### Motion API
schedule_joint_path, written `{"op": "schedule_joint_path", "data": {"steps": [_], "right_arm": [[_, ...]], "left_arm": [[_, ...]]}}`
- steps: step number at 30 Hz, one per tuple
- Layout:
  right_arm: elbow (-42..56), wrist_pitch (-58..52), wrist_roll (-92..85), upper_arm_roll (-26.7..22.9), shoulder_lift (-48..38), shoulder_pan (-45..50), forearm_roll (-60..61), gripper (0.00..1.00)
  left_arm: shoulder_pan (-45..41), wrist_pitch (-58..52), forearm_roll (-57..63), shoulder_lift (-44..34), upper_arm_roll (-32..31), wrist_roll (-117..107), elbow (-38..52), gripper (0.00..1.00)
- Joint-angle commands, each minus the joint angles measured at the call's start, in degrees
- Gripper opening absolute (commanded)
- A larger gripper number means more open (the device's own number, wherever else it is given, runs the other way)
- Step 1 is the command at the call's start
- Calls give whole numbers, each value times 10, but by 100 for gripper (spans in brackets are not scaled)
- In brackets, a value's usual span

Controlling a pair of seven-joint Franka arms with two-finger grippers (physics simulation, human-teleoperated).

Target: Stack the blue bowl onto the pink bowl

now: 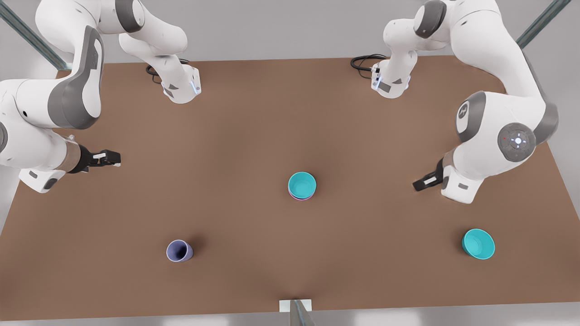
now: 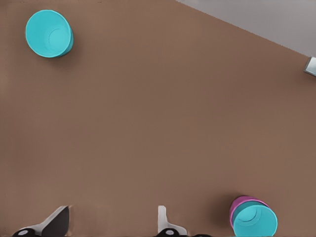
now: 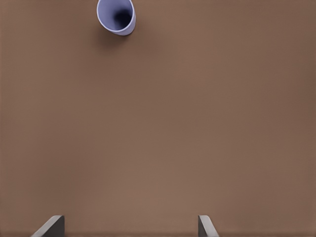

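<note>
**Blue bowl nested in pink bowl; both arms withdrawn**

The blue bowl (image 1: pixel 302 184) sits inside the pink bowl (image 2: pixel 239 204) at mid-surface (image 1: pixel 253 127), between and well apart from both pincers. Left pincer (image 2: pixel 111 224), near a second turquoise bowl (image 1: pixel 478 243), and right pincer (image 3: pixel 129 226), facing the lavender cup (image 1: pixel 179 251), stand wide open and empty. The stacking appears done; no further move seems required.

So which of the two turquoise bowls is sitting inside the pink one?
The blue bowl mid-table, nested in the pink bowl; the other turquoise bowl sits alone.

Turquoise blue bowl (image 1: pixel 302 184) — magenta pink bowl (image 1: pixel 301 198), lavender cup (image 1: pixel 179 251), brown table (image 1: pixel 253 127).
</note>
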Motion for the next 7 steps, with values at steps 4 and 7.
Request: {"op": "schedule_joint_path", "data": {"steps": [4,7], "right_arm": [[1,0,-5,0,-1,0,0,100],[1,0,-5,0,-1,0,1,100]], "left_arm": [[89,14,27,-112,-44,260,-152,100],[86,57,16,-149,-43,260,-207,100]]}}
